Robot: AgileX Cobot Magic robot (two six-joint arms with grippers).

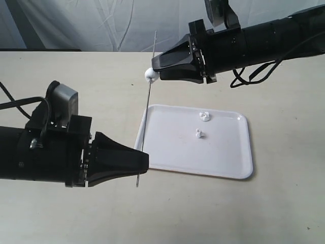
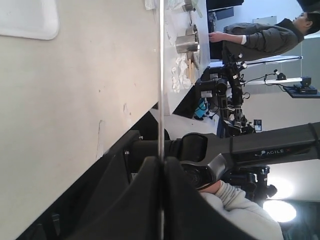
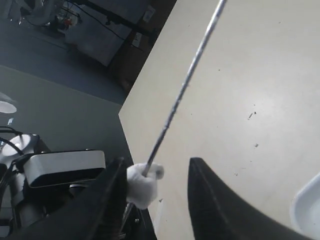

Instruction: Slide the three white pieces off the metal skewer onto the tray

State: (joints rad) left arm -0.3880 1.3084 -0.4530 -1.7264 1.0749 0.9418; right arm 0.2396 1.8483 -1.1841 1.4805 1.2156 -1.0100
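Note:
The metal skewer (image 1: 147,107) stands tilted over the tray's left edge, and my left gripper (image 1: 145,162) is shut on it near its lower end. One white piece (image 1: 150,75) sits high on the rod. My right gripper (image 1: 155,69) is open around that piece. In the right wrist view the piece (image 3: 141,186) rests against one finger (image 3: 107,202), while the other finger stands apart from it; the skewer (image 3: 185,85) runs away from it. Two white pieces (image 1: 205,116) (image 1: 199,134) lie on the white tray (image 1: 223,157). The left wrist view has the gripper (image 2: 161,161) clamped on the rod (image 2: 161,75).
The tray lies right of centre on a beige table (image 1: 76,71). Behind the table's far edge hangs a pale curtain. A black cable (image 1: 249,76) droops under the right arm. Metal cups (image 2: 187,44) and a person (image 2: 260,37) appear beyond the table in the left wrist view.

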